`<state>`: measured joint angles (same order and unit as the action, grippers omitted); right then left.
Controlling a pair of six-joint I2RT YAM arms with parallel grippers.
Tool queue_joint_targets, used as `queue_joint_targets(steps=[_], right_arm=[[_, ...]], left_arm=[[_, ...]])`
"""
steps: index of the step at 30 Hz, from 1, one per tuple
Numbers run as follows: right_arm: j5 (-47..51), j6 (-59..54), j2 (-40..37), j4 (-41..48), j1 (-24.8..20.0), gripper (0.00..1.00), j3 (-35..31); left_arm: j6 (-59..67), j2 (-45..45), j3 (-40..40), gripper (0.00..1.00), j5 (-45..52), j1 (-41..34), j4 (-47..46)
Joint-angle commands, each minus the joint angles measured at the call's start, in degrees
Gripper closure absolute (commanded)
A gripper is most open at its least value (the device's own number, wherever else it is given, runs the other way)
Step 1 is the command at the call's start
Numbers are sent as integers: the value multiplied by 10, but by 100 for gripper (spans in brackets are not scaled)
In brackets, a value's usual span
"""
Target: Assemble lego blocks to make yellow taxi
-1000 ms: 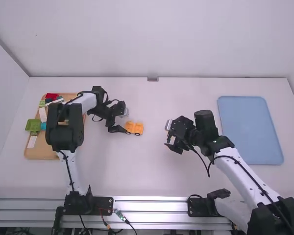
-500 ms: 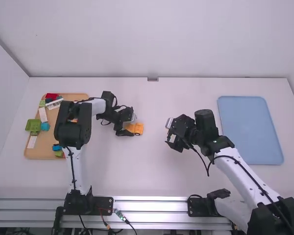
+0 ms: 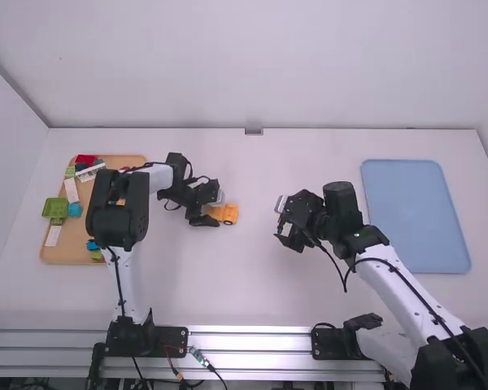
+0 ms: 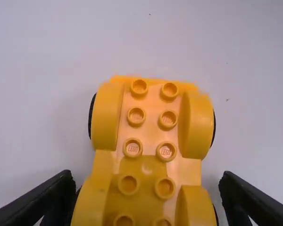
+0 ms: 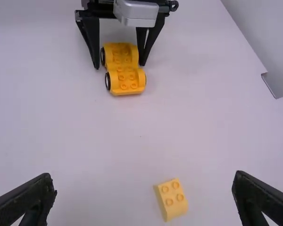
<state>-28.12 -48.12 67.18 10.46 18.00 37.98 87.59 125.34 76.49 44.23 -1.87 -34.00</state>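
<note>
Meanwhile, L pincer (image 3: 212, 213) stands wide, astride yellow car base (image 3: 227, 214) on white counter (image 3: 244, 284); R pincer (image 3: 285, 233), also wide, hangs nr. sm. yellow block (image 5: 171, 199).

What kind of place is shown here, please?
Probably a robotics lab or test station: two robot arms stand at a white table, with a wooden tray of coloured blocks and a blue mat laid out on it.

We see a smooth plastic car base (image 4: 152, 129), matt tan tray (image 3: 65, 253) at nine o'clock, matt blue mat (image 3: 415, 215) at three, shiny metal rail (image 3: 252, 342) at six.
</note>
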Motion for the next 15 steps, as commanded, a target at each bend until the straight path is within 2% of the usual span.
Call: queue_joint_targets(steps=[1, 9, 15], right_arm=[[-1, 3, -5, 0, 0, 1, -4], [-1, 1, -5, 3, 0, 1, -4], [-1, 1, -5, 3, -1, 1, -4]], left_arm=[[-22, -12, -10, 21, -33, 1, -4], [-82, -23, -73, 27, -35, -1, 89], [-133, -97, -192, 36, -33, -5, 215]])
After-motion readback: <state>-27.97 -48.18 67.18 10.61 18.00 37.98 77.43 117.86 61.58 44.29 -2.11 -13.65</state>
